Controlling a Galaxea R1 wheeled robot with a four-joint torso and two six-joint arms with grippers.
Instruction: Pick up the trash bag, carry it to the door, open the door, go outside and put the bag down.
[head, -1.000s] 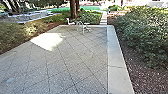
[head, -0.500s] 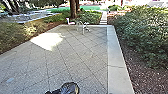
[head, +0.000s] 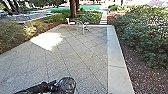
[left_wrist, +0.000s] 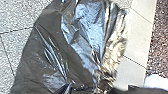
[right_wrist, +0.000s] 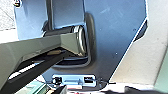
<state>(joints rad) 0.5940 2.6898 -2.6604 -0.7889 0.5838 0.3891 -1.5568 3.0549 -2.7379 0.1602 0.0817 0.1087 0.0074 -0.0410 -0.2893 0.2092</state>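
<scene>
At the bottom of the head view my left gripper (head: 52, 87) reaches in from the left over the paving, with the glossy black trash bag (head: 66, 85) at its end. In the left wrist view the trash bag (left_wrist: 75, 47) spreads out large, its folds drawn together where my left gripper (left_wrist: 92, 88) has hold of it. The right wrist view has the robot's own dark plate and jointed bar, with no bag against them.
Paved patio (head: 75, 55) lies ahead, edged on the right by a pale strip (head: 116, 57). A chair (head: 70, 21) and a small table (head: 83, 27) stand at its far end. Bushes (head: 145, 35) grow on the right, and a tree trunk (head: 73, 8) rises beyond.
The left arm and the black bag have come into the head view from below, and more of the arm shows than half a second ago. The patio has stayed in place.
</scene>
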